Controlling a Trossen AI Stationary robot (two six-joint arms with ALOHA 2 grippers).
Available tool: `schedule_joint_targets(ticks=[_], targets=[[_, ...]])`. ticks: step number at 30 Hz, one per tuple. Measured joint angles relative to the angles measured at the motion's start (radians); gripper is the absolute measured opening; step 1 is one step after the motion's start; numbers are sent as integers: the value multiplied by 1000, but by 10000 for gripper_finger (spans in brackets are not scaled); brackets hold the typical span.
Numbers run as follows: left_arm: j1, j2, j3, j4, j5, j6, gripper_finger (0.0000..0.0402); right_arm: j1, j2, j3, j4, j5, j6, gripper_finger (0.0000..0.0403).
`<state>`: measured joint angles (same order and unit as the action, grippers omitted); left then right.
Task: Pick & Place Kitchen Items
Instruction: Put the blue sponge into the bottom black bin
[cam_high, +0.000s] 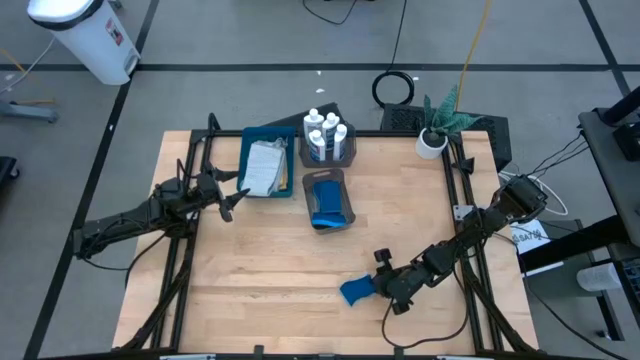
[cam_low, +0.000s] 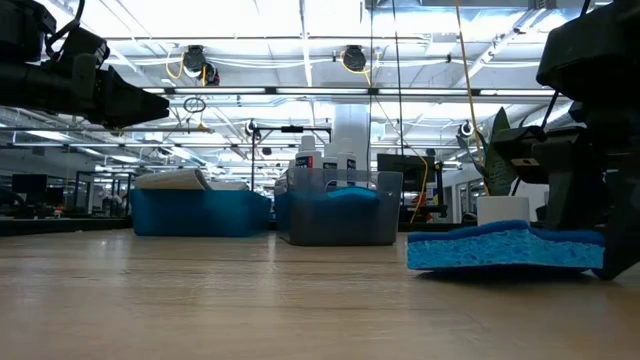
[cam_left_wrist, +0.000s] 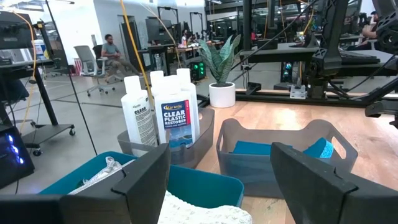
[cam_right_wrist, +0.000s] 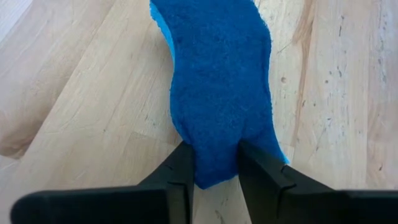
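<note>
A blue sponge lies on the wooden table near its front edge, right of the middle; the low view shows the sponge flat on the wood. My right gripper slants down at its right end and is shut on it. My left gripper stands open and level above the table's left part, beside the blue tray, with nothing between its fingers. My right gripper pinches the sponge's end nearest the arm between its two fingers, one on each long side. The sponge is squeezed narrower there. The fingers slant down from the table's right, along the sponge. The sponge's underside rests on the table.
At the back stand the blue tray with a light cloth, a grey bin of white bottles and a grey bin holding blue sponges. A potted plant stands at the far right corner. Bare wood lies between the arms.
</note>
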<state>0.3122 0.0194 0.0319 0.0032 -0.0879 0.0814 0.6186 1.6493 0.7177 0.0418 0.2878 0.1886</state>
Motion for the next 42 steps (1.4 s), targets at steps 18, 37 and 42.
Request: schedule_joint_targets(ticks=[18,37,42], targets=[[0,0,0,0,0,0,283,0,0,0,8,-1,-19,77],[0,0,0,0,0,0,283,0,0,-1,22,-2,-22,77],[0,0,0,0,0,0,283,0,0,-1,22,-2,-29,71]])
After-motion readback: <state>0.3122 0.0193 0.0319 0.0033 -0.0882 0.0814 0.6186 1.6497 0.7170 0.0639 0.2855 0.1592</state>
